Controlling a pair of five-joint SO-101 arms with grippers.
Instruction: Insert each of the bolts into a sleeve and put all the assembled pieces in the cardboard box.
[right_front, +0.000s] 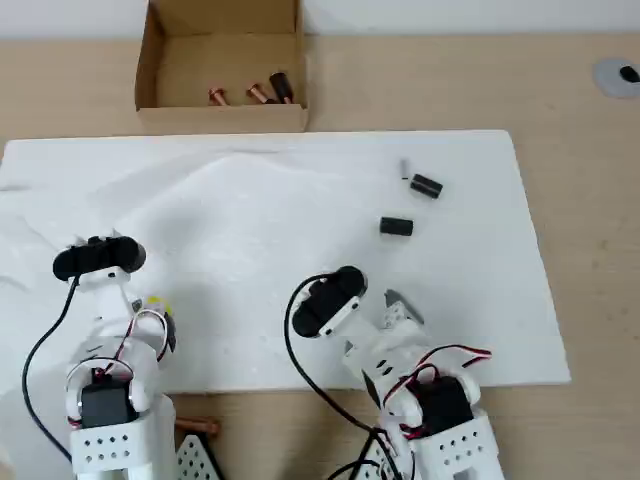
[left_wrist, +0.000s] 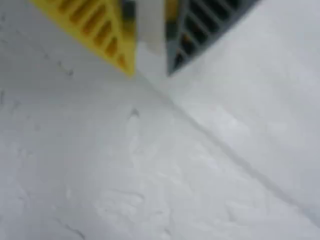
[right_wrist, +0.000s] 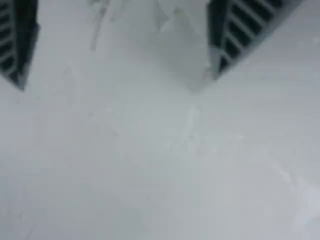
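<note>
With some pieces (right_front: 258, 93) in the box (right_front: 150, 70) and two sleeves (right_front: 396, 226) loose on the sheet (right_front: 250, 220), you were between grasps, right fingers (right_wrist: 227, 40) spread wide, left fingers (left_wrist: 105, 35) barely parted, both empty; next, I judged, you needed a bolt for a sleeve.
</note>
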